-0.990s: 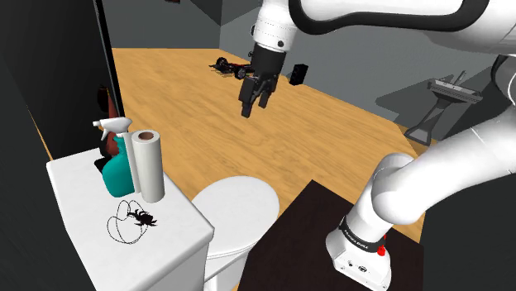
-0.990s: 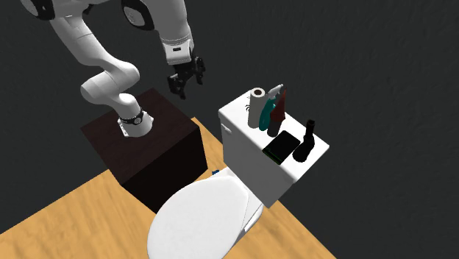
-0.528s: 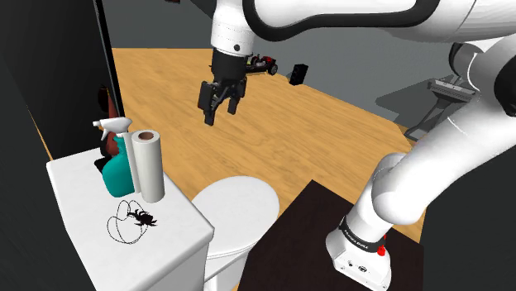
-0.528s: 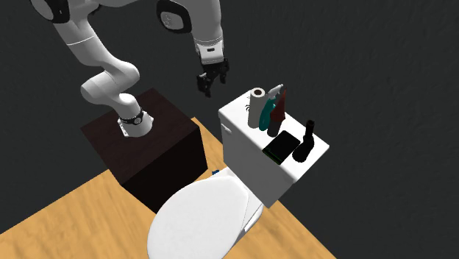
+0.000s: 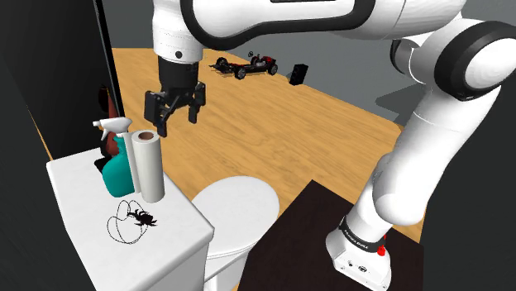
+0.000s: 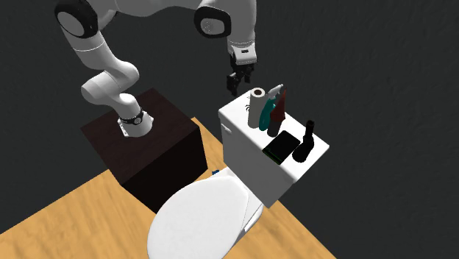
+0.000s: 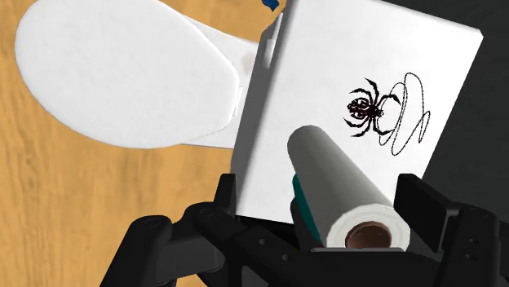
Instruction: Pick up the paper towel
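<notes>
Since half a second ago my hand has travelled toward the shoulder view's left and now hangs just above the paper towel — before, it was well apart from it. The fingers stand wide, holding nothing; in the wrist view the roll sits between them, untouched. The roll is white-grey with a brown core — upright on the toilet tank lid, just beside a teal spray bottle.

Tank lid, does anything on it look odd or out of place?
Yes: a black spider with a thin looped cord lies on the tank lid beside the paper towel, an odd thing there. The paper towel and spray bottle stand upright; nothing spilled.
</notes>
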Robot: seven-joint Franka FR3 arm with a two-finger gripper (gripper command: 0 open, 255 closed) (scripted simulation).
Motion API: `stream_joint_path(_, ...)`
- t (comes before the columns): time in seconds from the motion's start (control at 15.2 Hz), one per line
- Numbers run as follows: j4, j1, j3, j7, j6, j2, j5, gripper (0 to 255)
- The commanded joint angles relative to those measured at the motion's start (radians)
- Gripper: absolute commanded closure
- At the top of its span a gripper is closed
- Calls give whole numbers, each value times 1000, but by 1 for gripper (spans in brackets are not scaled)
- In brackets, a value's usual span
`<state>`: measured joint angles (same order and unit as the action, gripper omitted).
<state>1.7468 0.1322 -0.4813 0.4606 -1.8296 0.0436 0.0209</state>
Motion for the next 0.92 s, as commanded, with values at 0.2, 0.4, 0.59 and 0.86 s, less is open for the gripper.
stream_joint_path(0.2, -211, 72, -28, 108, 36, 209, 107, 0)
stream_joint_path(0.4, -170, 71, -25, 109, -4, 209, 107, 0)
stream_joint_path(0.59, -133, 70, -23, 111, -44, 212, 110, 0)
stream_joint_path(0.86, -115, 70, -23, 114, -63, 215, 112, 255)
